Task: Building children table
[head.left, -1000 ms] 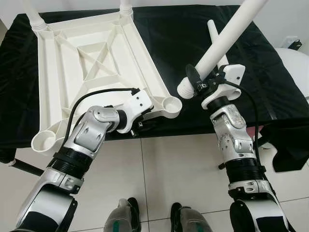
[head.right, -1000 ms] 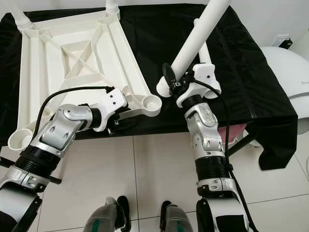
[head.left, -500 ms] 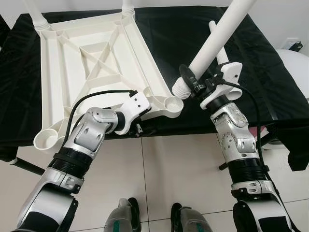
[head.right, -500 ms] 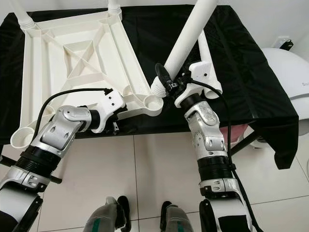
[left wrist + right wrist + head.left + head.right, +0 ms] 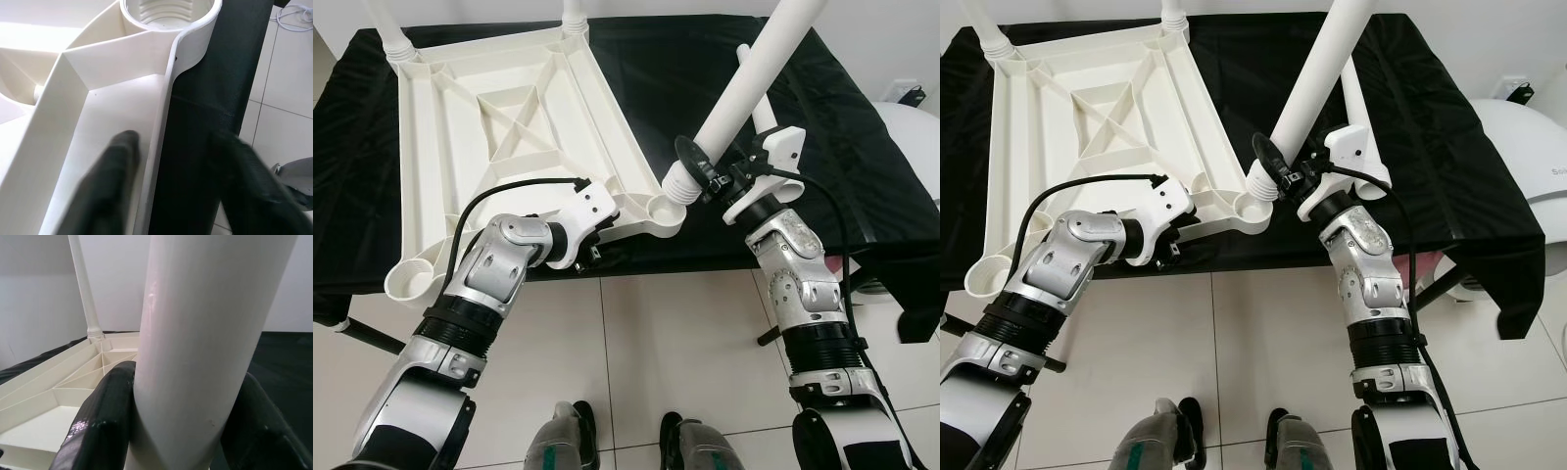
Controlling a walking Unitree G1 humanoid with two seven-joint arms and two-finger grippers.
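A: So, right gripper (image 5: 697, 174) — status?

B: Pinching the white table leg (image 5: 744, 83) low down, fingers clamped either side of the tube; the right wrist view has a black pad on each flank. Leg tilts up & away to the far right, its ribbed threaded end (image 5: 677, 184) pointing down-left.

A: And that end vs. the socket?

B: Just beside the near-right corner socket (image 5: 663, 209), slightly above & to its right. Not in yet, as far as I can judge.

A: Left gripper (image 5: 166, 181)?

B: Fingers straddle the near edge wall of the upside-down tabletop (image 5: 499, 127), one inside the rim, one outside over the black cloth (image 5: 862, 147). They look to be open around that rim, not gripping it.

A: Where's the tabletop?

B: Ribbed underside up, on the cloth-covered bench, left half. Two legs already stand in the far corners (image 5: 573, 18). Near-left socket (image 5: 408, 282) empty, hanging over the bench edge.

A: So which step?

B: Fitting leg no. 3, I'd say. Next move calls for bringing the leg upright, centring the thread over the socket, lowering, then twisting while the left keeps the top from turning. A tilted entry could cross-thread or skid off the rim.

A: Any brands, labels?

B: None legible on anything.
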